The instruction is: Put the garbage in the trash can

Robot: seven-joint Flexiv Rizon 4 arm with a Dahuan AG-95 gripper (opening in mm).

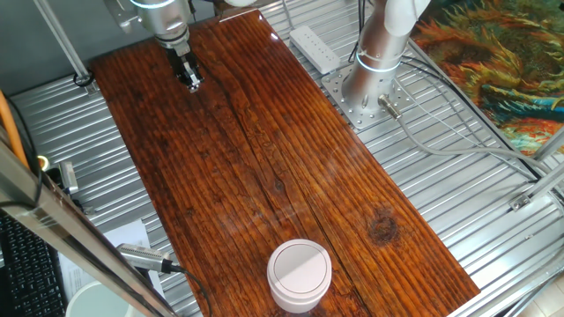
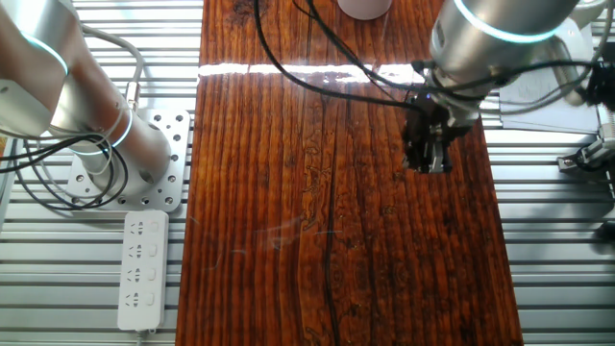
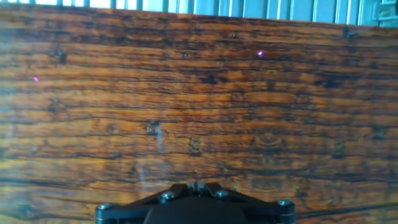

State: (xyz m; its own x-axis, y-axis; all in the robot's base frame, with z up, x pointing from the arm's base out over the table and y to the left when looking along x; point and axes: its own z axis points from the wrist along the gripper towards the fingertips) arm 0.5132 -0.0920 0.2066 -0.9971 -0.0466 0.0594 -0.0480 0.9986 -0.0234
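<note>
My gripper (image 1: 192, 82) hangs over the far left part of the wooden table (image 1: 291, 167), well above the boards; it also shows in the other fixed view (image 2: 430, 161). Its jaws are shut, and in the hand view (image 3: 196, 185) they meet with nothing between the tips. No loose wad lies on the boards. The trash can (image 1: 300, 274), round and pale with a flat white swing lid, stands at the table's near end, far from the gripper. Its edge shows in the other fixed view (image 2: 364, 8).
The arm's silver base (image 1: 374, 66) is bolted beside the table on the right, with a white power strip (image 1: 315, 47) behind it. Cables trail over the metal grating. A metal probe (image 1: 145, 257) and a white bucket rim (image 1: 92, 301) sit off the table's near left.
</note>
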